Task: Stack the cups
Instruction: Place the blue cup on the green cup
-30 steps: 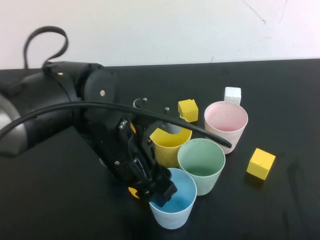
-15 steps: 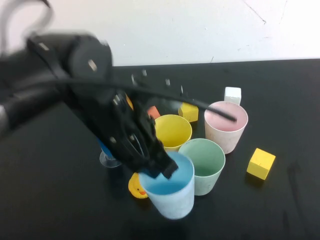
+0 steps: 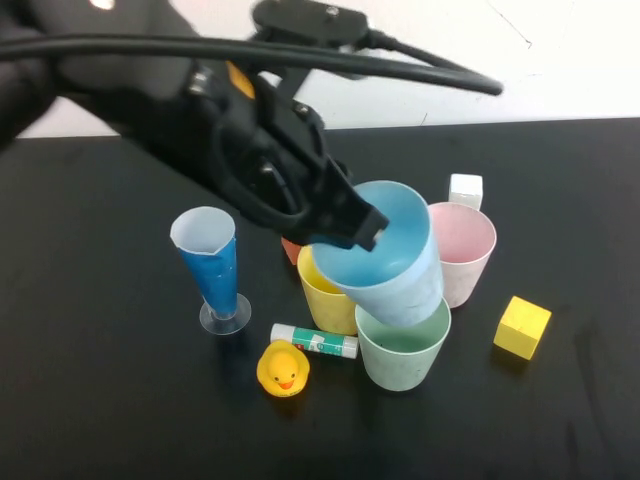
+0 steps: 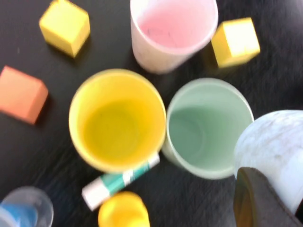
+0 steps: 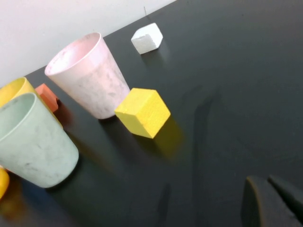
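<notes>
Left gripper (image 3: 355, 228) clasped the light blue cup (image 3: 385, 255) by its rim, tilted in the air above the yellow cup (image 3: 325, 295) and green cup (image 3: 402, 352). Beside them stood the pink cup (image 3: 462, 250). Right gripper (image 5: 270, 201) hovered low over the black table (image 5: 227, 71), fingers together, holding nothing.

The left claw (image 3: 352, 222) is up in the air clamped on the blue cup (image 3: 385, 255), tilted right over the yellow cup (image 3: 325, 292) and green cup (image 3: 402, 345), so that middle cluster is pretty packed. Pink cup (image 3: 462, 248) sits just behind the green one with hardly any gap. In front, a glue stick (image 3: 314, 340) and rubber duck (image 3: 282, 368) block the low way in. Tall cone glass (image 3: 212, 265) guards the left side. Yellow block (image 3: 522, 327) and white block (image 3: 465, 189) sit to the right. The right claw (image 5: 271, 201) hangs low over bare counter (image 3: 90, 400) on the far right, where it's wide open, same as the front left.
</notes>
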`<action>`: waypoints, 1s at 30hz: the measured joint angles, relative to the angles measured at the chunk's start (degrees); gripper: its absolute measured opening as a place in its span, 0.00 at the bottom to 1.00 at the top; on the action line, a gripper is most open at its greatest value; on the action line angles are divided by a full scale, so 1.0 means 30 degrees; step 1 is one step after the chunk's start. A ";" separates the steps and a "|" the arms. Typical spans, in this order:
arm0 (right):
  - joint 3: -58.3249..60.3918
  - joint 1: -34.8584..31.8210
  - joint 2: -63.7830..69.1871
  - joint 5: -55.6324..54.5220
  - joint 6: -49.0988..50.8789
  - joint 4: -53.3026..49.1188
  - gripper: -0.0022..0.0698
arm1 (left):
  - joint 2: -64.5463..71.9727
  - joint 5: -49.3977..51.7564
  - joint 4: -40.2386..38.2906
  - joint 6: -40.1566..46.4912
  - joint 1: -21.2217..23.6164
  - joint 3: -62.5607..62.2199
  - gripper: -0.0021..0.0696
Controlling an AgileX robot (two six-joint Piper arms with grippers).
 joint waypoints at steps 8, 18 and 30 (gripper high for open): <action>0.0000 0.0000 0.0000 0.0000 0.0000 0.0000 0.03 | 0.2589 -0.0967 -0.0116 0.0000 0.0000 0.0000 0.04; 0.0000 0.0000 0.0000 0.0000 -0.0294 0.0036 0.03 | 0.3574 -0.1651 0.0167 0.0041 0.0000 0.0000 0.04; 0.0000 0.0000 0.0000 0.0000 -0.0818 0.0254 0.03 | 0.3480 -0.1496 0.0167 0.0469 0.0000 0.0000 0.39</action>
